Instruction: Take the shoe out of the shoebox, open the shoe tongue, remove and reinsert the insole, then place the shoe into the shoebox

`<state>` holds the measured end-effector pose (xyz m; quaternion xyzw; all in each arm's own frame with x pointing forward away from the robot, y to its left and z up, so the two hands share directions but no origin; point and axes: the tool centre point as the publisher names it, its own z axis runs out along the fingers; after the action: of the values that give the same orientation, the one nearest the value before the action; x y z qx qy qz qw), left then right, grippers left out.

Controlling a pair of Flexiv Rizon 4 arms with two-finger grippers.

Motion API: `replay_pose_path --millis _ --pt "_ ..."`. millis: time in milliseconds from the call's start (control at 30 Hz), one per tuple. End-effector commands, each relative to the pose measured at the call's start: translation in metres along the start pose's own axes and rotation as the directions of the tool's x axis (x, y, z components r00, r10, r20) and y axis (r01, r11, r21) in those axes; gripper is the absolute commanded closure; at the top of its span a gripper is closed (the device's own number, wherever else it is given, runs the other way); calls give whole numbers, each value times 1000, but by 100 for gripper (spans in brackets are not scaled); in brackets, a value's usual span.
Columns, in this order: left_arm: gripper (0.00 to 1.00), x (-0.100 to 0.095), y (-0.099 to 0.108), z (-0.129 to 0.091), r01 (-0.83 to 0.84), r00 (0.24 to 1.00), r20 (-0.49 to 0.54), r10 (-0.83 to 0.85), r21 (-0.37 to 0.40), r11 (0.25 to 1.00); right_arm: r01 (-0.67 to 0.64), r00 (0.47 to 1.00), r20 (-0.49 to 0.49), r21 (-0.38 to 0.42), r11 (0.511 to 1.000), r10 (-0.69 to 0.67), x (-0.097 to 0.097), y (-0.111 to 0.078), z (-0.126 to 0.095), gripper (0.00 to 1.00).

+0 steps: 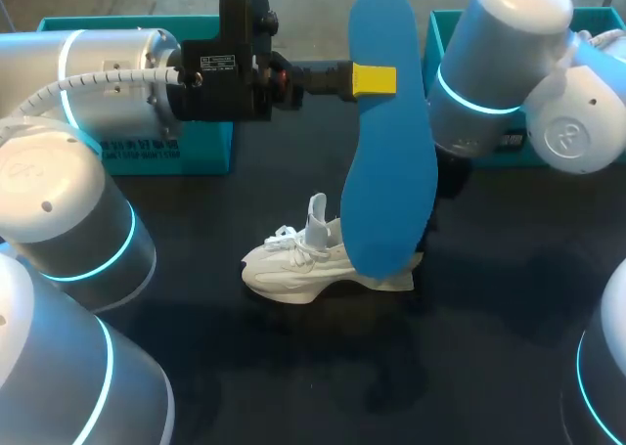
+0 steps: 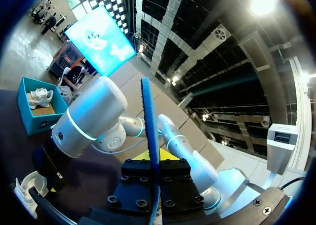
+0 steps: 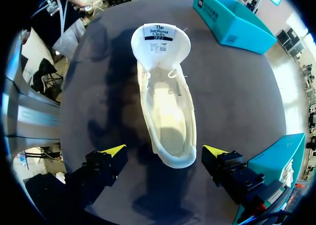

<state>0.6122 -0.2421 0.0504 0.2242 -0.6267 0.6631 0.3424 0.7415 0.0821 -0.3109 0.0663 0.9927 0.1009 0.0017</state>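
Your left claw (image 1: 374,78) is pinching the blue insole (image 1: 391,171) by one edge, raised above the white shoe (image 1: 293,264). The shoe sits on the surface (image 1: 489,318) with its tongue pulled up, and your right claw (image 3: 165,152) hangs spread over its heel. In so narrow a grip, the long insole could pivot or slip as you lower it, missing the opening or tipping the unheld shoe.

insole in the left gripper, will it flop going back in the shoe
Probably fairly stiff: the insole, pinched at one spot by the left gripper, looks nearly straight. Likely light, since it looks thin edge-on; it may still bend if pushed hard.
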Motion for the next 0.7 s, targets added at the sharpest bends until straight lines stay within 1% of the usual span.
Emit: replay_pose_path --millis 33,67,133,167,333,500,700 --pt "100 0 2 0 0 1000 -1 0 4 1000 0 1000 2 -1 1000 0 1 -1 0 0" --pt "100 0 2 0 0 1000 -1 0 4 1000 0 1000 2 -1 1000 0 1 -1 0 0" --pt "100 0 2 0 0 1000 -1 0 4 1000 -17 999 45 -22 1000 18 -1 7 -7 0" --pt "100 0 2 0 0 1000 -1 0 4 1000 -24 998 58 -20 1000 25 -3 11 -9 0" --pt "100 0 2 0 0 1000 -1 0 4 1000 -34 996 76 -31 999 37 -13 24 -13 0" --pt "100 0 2 0 0 1000 -1 0 4 1000 12 999 54 -48 999 -9 -29 28 1 0" --pt "100 0 2 0 0 1000 -1 0 4 1000 82 996 25 -75 994 -81 -44 39 24 0"
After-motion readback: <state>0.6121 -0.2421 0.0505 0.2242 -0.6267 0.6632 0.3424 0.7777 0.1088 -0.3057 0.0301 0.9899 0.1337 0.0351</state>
